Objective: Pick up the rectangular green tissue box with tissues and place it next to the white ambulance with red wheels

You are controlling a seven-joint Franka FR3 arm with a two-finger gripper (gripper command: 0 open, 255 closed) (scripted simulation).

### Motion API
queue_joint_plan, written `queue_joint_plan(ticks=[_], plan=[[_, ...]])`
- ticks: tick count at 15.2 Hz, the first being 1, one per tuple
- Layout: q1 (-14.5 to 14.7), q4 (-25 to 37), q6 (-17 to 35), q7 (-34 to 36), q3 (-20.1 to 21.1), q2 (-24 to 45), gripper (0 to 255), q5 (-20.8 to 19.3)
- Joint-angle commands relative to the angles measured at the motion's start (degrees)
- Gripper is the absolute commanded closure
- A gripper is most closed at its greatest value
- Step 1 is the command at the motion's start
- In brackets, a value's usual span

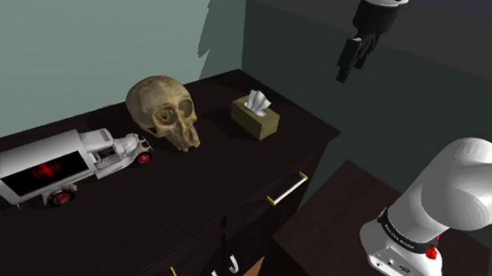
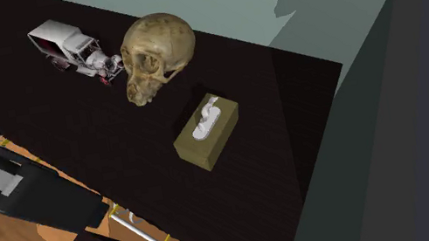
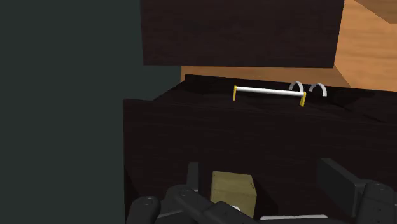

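Dark dresser top: olive-green tissue box at its far end, skull between it and ambulance; pincer, jaws apart and empty, hangs well above it, toward the shoulder view's right.

White, dark-jointed arm arched way up, and the all-black two-finger gripper at its end pointed downward, fingers spread apart.
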Motion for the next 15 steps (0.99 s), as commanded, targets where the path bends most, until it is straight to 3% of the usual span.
queue_joint_plan(ticks=[1,8,15], plan=[[0.00,0.00,0.00,0.00,0.00,0.00,0,0.00],[3.72,2.66,9.17,-19.54,-11.54,13.26,0,1.43],[8.38,11.31,13.56,-40.66,-20.54,30.95,0,8.71]])
